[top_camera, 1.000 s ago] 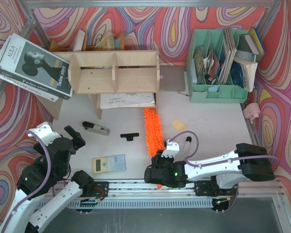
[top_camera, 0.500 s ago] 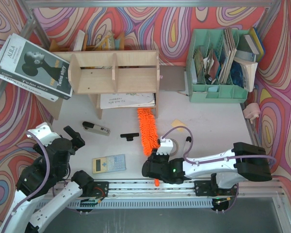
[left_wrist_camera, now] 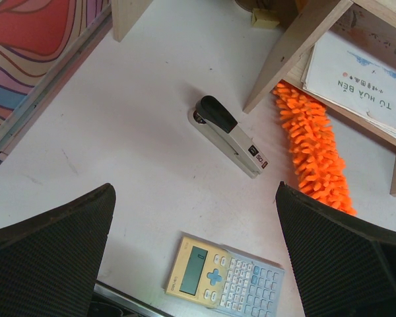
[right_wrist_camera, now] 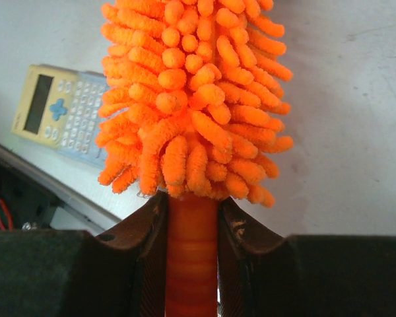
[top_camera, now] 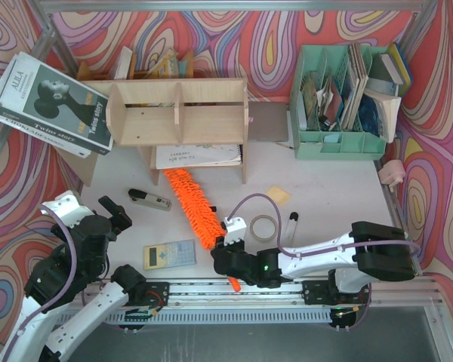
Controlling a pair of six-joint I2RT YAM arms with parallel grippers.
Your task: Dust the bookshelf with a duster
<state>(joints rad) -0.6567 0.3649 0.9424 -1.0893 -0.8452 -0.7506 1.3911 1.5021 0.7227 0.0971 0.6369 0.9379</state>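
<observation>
The light plywood bookshelf (top_camera: 177, 113) stands at the back left, with papers under it. The orange fluffy duster (top_camera: 190, 205) lies slanted on the table, its tip just under the shelf's front. It also shows in the left wrist view (left_wrist_camera: 315, 153) and the right wrist view (right_wrist_camera: 191, 92). My right gripper (top_camera: 230, 260) is shut on the duster's orange handle (right_wrist_camera: 192, 251) near the table's front edge. My left gripper (top_camera: 115, 213) is open and empty at the front left, above the table (left_wrist_camera: 138, 165).
A stapler (top_camera: 149, 199), a yellow calculator (top_camera: 169, 254), a tape roll (top_camera: 263, 226), a marker (top_camera: 292, 224) and a yellow note (top_camera: 278, 195) lie on the table. A mint-green file organizer (top_camera: 340, 102) stands at the back right. A large book (top_camera: 49, 104) leans at the back left.
My right gripper has moved left along the front edge. The duster has swung left with it, its tip now under the shelf's middle rather than by the right leg. The left arm has stayed still.
</observation>
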